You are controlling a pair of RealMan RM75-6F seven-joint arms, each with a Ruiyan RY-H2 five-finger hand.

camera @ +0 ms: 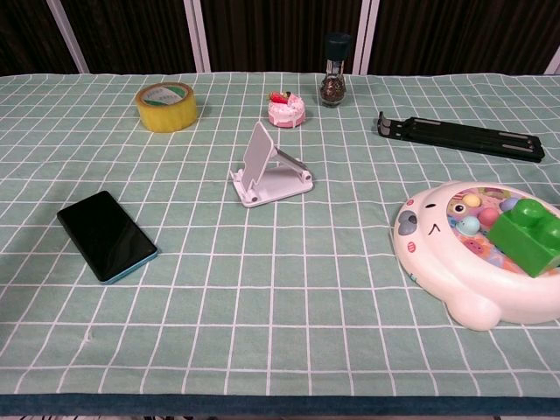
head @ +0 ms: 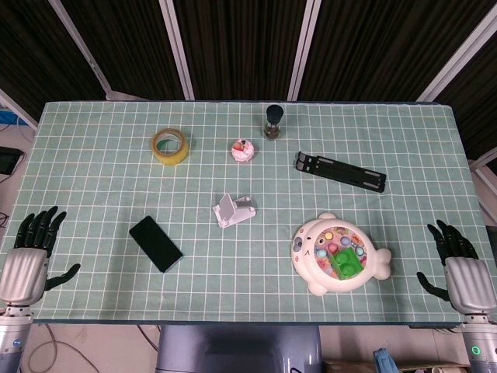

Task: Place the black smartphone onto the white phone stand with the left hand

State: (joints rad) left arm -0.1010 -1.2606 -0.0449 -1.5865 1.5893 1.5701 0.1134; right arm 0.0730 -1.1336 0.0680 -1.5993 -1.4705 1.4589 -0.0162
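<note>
The black smartphone [head: 155,243] [camera: 107,235] lies flat, screen up, on the green checked tablecloth at front left. The white phone stand [head: 234,210] [camera: 269,166] stands near the table's middle, to the right of the phone and a little farther back. My left hand [head: 29,256] hovers at the table's left front edge, well left of the phone, fingers spread and holding nothing. My right hand [head: 460,268] is at the right front edge, fingers apart and empty. Neither hand appears in the chest view.
A yellow tape roll [head: 170,145] [camera: 167,106], a small cake toy [head: 243,150] [camera: 286,109] and a pepper grinder [head: 273,121] [camera: 333,70] sit at the back. A black folding stand [head: 339,172] [camera: 459,136] lies back right. A white seal-shaped toy [head: 339,253] [camera: 477,254] sits front right.
</note>
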